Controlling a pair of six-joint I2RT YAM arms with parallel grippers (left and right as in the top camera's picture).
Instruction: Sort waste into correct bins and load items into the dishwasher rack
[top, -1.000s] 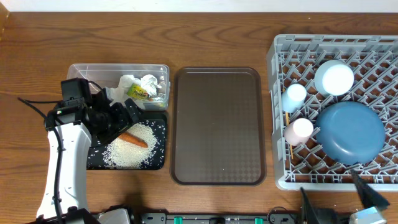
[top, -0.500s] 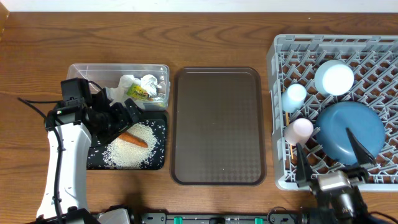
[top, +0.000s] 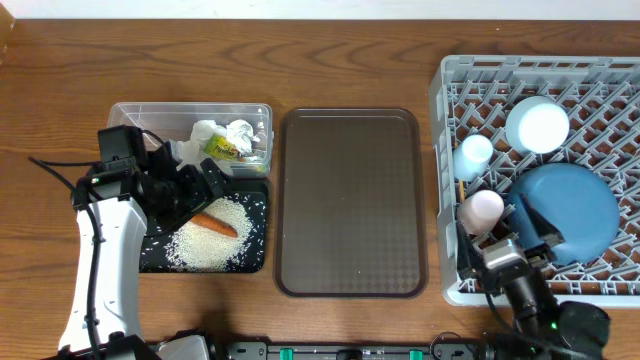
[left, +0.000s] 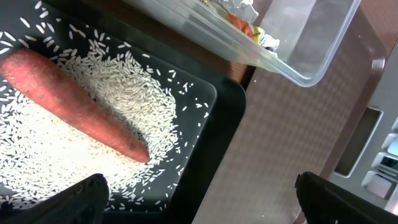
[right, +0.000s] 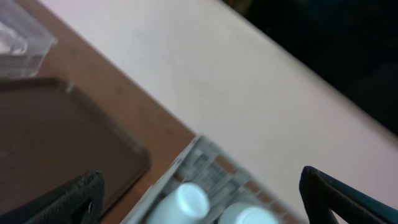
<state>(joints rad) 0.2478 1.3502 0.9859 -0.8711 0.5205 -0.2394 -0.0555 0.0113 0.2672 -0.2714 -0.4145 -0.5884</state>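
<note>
Overhead and wrist views of a wooden surface (top: 350, 60) with two sorting bins, a tray and a dishwasher rack.

Left hand (top: 203, 192): jaws wide apart, holding nothing, poised over the black bin (top: 256, 262). The orange carrot (top: 213, 224) lies in this bin just ahead of the fingertips, on a bed of loose white rice (top: 205, 250) that spreads beneath the hand. In the left wrist view the carrot sits ahead and to the left of the open jaws, not touching either finger. Beyond the hand, touching the black bin's far edge, stands the clear tub (top: 130, 112), which holds the crumpled paper wads (top: 228, 131) and the yellow-green wrapper (top: 222, 148). To the hand's right lies the brown tray (top: 350, 200), bare, between the bins and the rack.

Right hand (top: 505, 235): jaws likewise wide apart and holding nothing, above the near left corner of the grey rack (top: 447, 110). The pinkish-white cup (top: 483, 208) stands just ahead of its left finger. The blue plate (top: 580, 205) lies tilted under and beside its right finger; whether they touch cannot be told. Farther ahead stand the light blue cup (top: 473, 154) and the white bowl (top: 537, 125), well apart from the hand. The right wrist view is blurred, showing two pale cups in the rack's corner ahead, and the tray and part of the clear tub off to the left.
</note>
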